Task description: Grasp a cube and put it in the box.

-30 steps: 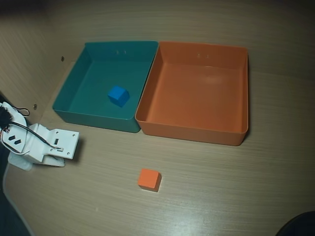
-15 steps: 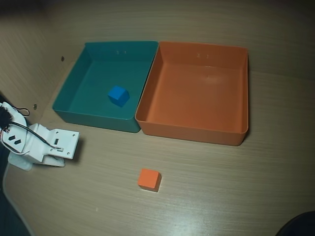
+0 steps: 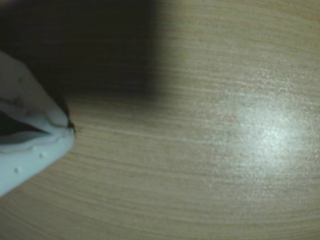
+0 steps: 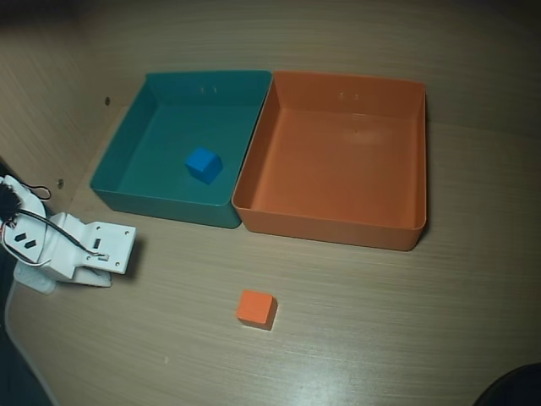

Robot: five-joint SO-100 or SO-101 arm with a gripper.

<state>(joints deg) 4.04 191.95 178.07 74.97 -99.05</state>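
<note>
Pale wood-grain surface (image 4: 406,321), dim at the frame edges. Orange cube (image 4: 256,309) sat alone at lower centre of the overhead view, below the orange box (image 4: 338,224), which stood empty at upper right, touching the teal-green box (image 4: 161,205) holding a blue cube (image 4: 204,164). Gripper (image 3: 70,129) at wrist view's left edge, tips pressed together, gripping nothing.

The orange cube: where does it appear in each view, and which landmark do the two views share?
Overhead view: the orange cube lies on the bare table, below the orange box and apart from it, a little left of centre.
Wrist view: the orange cube is not in it; only tabletop and the end effector at the left edge show.
Shared landmark: the wood-grain tabletop, also seen in the wrist view.
</note>
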